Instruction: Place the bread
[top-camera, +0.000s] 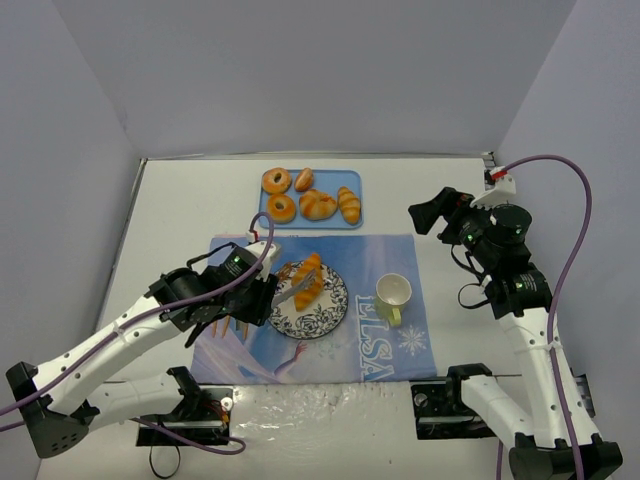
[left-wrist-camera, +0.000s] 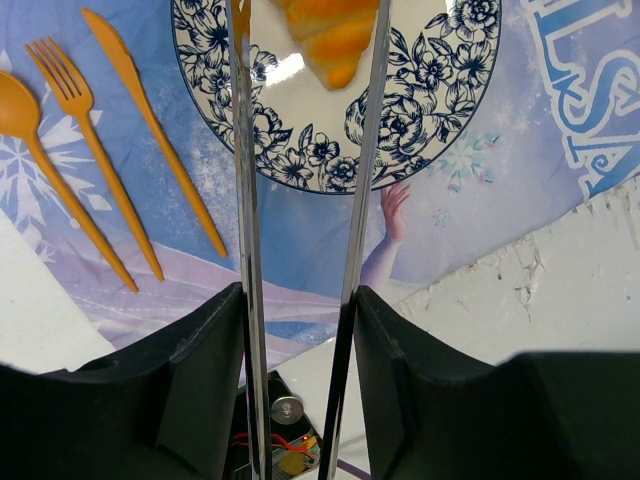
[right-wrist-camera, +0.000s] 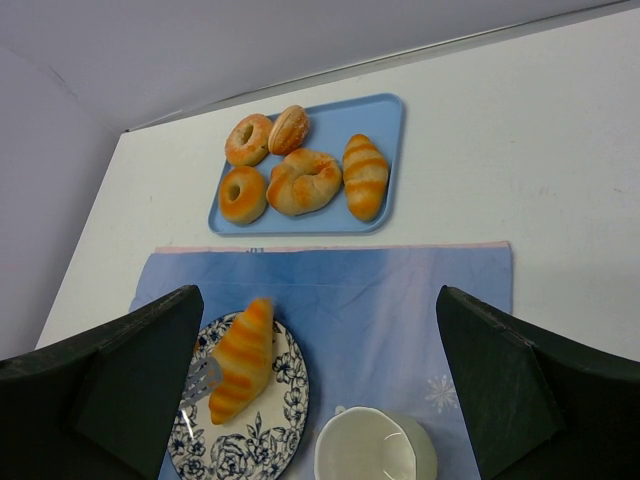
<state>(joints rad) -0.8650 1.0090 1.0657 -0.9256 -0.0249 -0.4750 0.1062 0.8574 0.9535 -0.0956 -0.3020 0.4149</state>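
**Item 1, my left gripper (top-camera: 256, 297).** Closed on the handle end of a pair of metal tongs (left-wrist-camera: 246, 200), with one black finger (left-wrist-camera: 195, 375) pressed to each blade. The blades run out from me toward the right and slightly far, over the patterned plate (top-camera: 336, 303).

**Item 2, bread (top-camera: 308, 281).** One long striped roll lying on the plate, its far end reaching toward the far rim.
- Long axis: near to far, with the far end leaning a little right, so my tongs meet it roughly across its length.
- In my left wrist view the end that shows sits between the two blades. The right blade looks to be against it, and a sliver of plate shows beside the left blade.
- I cannot tell whether the tongs are pinching it or are slack.

**Item 3, my right gripper (top-camera: 432, 212).** Fingers wide apart with nothing between them, held at the far right, well apart from the plate. My left arm is much the nearer.

**Item 4, surroundings.** A blue tray (top-camera: 328, 178) of five other breads lies far of the plate. A cup (top-camera: 393, 293) stands just right of the plate.

**Judgement.** The roll appears set down. The coming move turns on spreading the blades and drawing them back along their own line, toward the near left, without dragging the roll sideways.
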